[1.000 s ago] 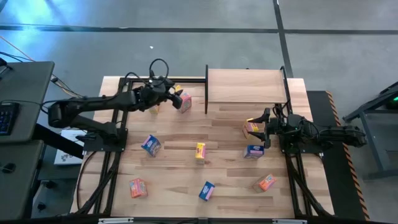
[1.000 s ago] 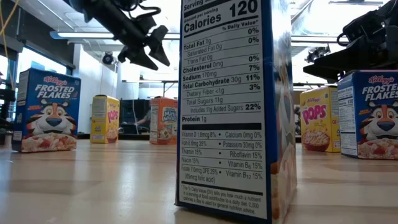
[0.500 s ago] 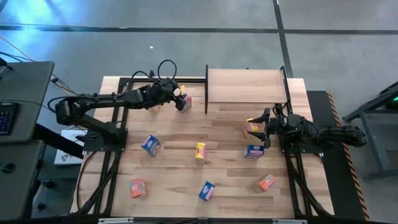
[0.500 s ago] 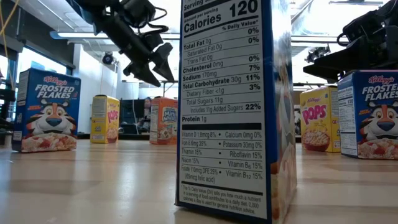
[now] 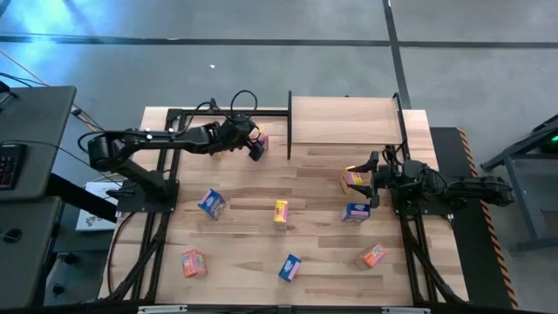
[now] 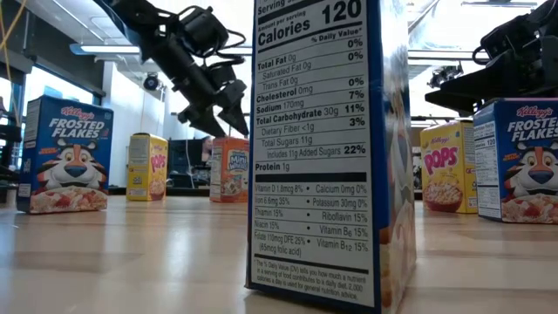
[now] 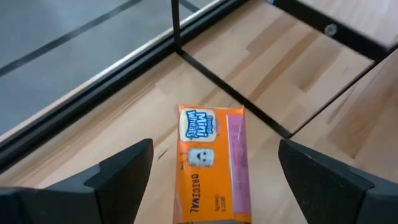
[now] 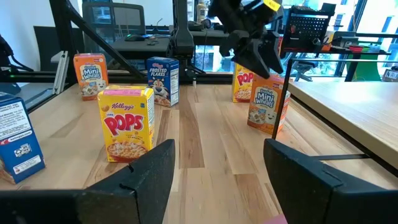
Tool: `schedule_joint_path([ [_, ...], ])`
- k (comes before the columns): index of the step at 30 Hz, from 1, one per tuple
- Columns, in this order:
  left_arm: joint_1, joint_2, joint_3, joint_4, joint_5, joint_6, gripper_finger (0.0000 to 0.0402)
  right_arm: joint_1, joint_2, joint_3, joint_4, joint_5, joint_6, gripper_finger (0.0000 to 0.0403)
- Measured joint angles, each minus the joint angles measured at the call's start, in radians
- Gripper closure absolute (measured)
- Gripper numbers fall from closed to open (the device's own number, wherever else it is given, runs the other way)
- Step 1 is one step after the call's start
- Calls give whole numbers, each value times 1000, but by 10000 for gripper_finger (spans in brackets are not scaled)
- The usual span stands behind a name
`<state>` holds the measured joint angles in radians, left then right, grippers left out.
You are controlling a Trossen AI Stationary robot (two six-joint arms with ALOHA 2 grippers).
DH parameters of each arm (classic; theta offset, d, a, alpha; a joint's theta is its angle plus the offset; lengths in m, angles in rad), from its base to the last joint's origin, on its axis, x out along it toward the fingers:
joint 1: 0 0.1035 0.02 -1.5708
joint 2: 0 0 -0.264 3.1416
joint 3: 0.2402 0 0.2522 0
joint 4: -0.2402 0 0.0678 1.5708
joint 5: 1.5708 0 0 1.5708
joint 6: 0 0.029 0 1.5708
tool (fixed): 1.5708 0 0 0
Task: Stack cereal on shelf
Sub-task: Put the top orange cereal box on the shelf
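left gripper (image 7: 211,171), jaws spread wide and empty, above an upright orange cardboard mini-wheats box (image 7: 211,165) on the plank tabletop (image 5: 323,218); right gripper (image 8: 217,168) part open, empty.

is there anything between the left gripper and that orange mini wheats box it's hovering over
Nothing visible. The left gripper is open right above the orange Mini-Wheats box, which stands upright on the table beside the shelf, one finger on each side and no other box between.

left hand (image 7: 210,180): fingers spread wide | orange Mini-Wheats box (image 7: 210,163): between them, on wood counter (image 7: 93,124) | shelf (image 7: 348,25): black post (image 7: 176,25) beyond box
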<state>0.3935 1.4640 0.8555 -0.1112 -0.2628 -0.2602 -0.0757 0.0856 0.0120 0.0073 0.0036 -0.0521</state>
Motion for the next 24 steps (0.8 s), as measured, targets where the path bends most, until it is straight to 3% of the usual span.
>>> schedule_joint_path([
  [13, 0, 86, 0, -1, -10, 1, 68, 0, 0, 0, 0, 0, 0, 164],
  [24, 6, 96, 0, 1, -7, 1, 145, 0, 0, 0, 0, 0, 0, 164],
])
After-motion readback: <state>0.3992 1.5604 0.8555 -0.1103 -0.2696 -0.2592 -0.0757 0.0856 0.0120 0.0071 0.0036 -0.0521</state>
